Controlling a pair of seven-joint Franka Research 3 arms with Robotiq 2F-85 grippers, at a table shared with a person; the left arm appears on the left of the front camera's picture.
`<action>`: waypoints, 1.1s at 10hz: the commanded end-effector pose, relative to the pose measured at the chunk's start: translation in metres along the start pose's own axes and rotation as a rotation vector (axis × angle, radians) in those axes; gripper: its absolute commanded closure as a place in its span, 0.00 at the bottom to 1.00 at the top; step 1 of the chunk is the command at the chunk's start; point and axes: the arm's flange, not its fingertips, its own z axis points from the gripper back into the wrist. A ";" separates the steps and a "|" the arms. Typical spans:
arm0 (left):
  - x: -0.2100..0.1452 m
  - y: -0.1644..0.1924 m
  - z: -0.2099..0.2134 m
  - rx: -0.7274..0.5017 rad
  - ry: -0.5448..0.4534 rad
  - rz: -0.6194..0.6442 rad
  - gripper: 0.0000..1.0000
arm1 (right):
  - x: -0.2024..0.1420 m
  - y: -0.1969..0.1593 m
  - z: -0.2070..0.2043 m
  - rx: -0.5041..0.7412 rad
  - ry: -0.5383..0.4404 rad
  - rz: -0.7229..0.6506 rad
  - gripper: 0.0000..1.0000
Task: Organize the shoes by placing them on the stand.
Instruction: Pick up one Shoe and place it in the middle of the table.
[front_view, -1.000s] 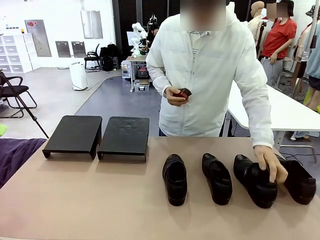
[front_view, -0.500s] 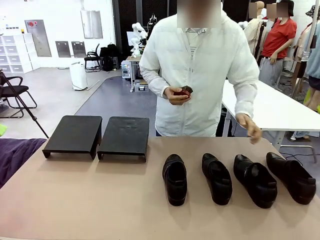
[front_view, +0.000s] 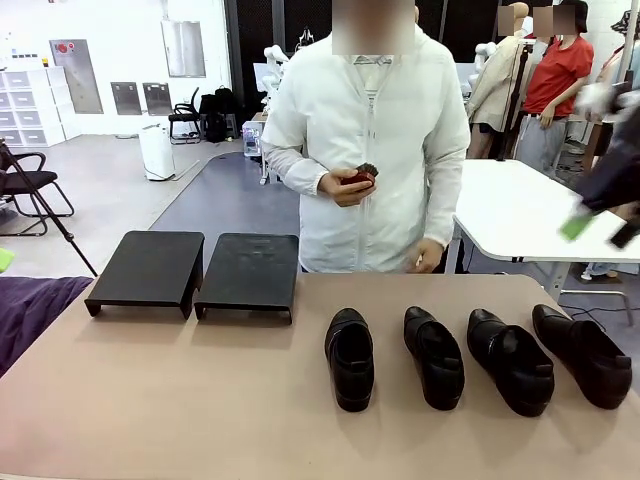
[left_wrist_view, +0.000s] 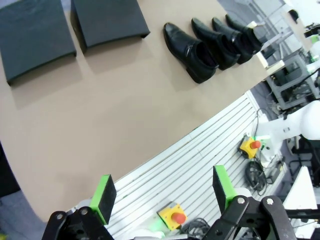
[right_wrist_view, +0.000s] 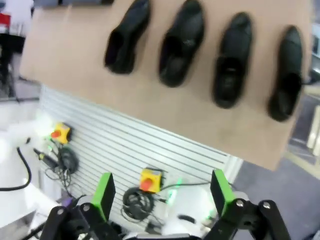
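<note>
Notably, four shoes (front_view: 434, 357) sat in a row on the counter (front_view: 200, 400), long axes 12-to-6, at 12 o'clock from the nearer right fingers (right_wrist_view: 220, 191). Stand (front_view: 248, 268) at 10 o'clock, bare. Left fingers (left_wrist_view: 104, 197) and right were both wide, empty.

A purple cloth (front_view: 35, 305) lies at the tan table's (front_view: 200, 400) left edge.

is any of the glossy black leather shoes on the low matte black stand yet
No, all four glossy black shoes lie in a row on the tan table beside the matte black stand.
</note>
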 end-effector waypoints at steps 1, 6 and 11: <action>0.000 0.001 0.001 -0.019 -0.005 -0.015 0.00 | 0.027 0.061 -0.053 -0.030 0.034 -0.005 0.00; 0.000 0.001 0.001 -0.019 -0.005 -0.015 0.00 | 0.075 0.153 -0.223 -0.052 -0.004 -0.130 0.00; 0.000 0.001 0.001 -0.019 -0.005 -0.015 0.00 | 0.082 0.143 -0.254 -0.062 -0.034 -0.173 0.00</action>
